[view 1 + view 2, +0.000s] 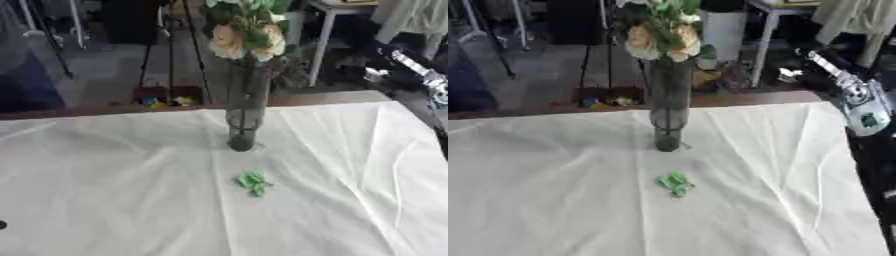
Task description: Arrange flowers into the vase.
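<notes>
— While your right arm (846,85) hangs at the table's right edge, its hand is in view, with the fingers wide open. Left hand is out of view.

— And the flowers?

— The cream-and-peach blooms (249,40) stand in the tall, dark glass vase (246,107) on the white cloth (105,170). A small green leaf sprig (255,182) lies just before it. Reach carelessly and you could topple that narrow vase.
</notes>
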`<state>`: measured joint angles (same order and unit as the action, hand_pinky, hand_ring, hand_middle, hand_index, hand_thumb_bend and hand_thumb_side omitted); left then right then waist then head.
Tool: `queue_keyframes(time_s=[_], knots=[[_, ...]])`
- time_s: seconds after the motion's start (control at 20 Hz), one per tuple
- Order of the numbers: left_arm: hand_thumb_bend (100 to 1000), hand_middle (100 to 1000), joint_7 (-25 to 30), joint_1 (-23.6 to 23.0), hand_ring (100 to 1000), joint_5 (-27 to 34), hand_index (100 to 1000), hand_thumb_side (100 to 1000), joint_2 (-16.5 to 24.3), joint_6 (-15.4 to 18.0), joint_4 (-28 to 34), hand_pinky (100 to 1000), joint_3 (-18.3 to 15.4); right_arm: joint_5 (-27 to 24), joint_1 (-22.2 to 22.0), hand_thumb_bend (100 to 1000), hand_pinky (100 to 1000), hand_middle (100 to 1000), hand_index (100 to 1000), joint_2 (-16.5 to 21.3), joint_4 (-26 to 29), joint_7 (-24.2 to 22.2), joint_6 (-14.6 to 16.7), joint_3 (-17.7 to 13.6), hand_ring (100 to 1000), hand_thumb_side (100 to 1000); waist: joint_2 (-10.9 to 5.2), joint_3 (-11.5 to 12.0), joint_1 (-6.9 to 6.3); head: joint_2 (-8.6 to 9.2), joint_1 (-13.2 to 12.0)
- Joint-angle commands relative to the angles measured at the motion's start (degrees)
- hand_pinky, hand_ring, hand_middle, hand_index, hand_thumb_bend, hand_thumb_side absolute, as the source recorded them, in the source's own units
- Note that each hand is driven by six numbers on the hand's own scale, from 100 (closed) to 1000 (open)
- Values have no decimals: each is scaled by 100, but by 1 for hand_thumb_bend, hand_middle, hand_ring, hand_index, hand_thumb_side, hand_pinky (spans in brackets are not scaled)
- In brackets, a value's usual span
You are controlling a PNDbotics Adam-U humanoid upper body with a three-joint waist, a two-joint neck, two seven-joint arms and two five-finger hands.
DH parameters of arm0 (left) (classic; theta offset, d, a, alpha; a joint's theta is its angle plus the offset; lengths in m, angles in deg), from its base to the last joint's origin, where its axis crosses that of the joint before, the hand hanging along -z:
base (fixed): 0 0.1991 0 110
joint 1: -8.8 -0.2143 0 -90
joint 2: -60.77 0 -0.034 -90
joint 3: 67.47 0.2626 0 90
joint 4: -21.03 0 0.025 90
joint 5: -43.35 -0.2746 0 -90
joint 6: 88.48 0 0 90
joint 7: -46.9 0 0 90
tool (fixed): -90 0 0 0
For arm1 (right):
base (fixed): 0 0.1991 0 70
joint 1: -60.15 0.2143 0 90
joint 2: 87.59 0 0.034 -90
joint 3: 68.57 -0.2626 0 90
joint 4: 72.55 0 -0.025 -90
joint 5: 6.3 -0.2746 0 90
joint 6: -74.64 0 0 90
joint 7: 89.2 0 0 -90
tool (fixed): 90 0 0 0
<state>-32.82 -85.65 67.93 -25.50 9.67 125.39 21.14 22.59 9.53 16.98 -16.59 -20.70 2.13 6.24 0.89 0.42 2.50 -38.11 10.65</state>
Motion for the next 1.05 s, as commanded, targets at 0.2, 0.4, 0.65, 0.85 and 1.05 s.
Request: queue_keyframes(time_s=[0.2,0.4,0.65,0.85,1.05], knots=[[662,329,84,32,417,-39,583,997,100,86,136,564,-71,-118,49,749,967,880,871,236,169,46,-15,-78,916,829,-33,-9,-25,40,-3],[671,342,161,22,426,-46,579,1000,85,111,127,566,-68,-147,28,738,960,874,866,222,194,60,-13,-84,908,831,-34,-9,-28,60,2],[722,370,255,31,443,-42,574,1000,86,159,137,571,-63,-207,0,731,959,866,862,240,206,49,-7,-100,899,832,-31,-13,-26,75,2],[739,380,345,21,445,-33,591,1000,78,204,131,571,-62,-226,-20,727,958,863,860,237,211,53,-8,-103,897,834,-26,-8,-24,68,-2],[753,386,382,27,448,0,594,1000,83,245,134,572,-66,-246,-24,725,956,860,858,228,231,73,-6,-107,893,835,-24,-10,-27,46,-1]])
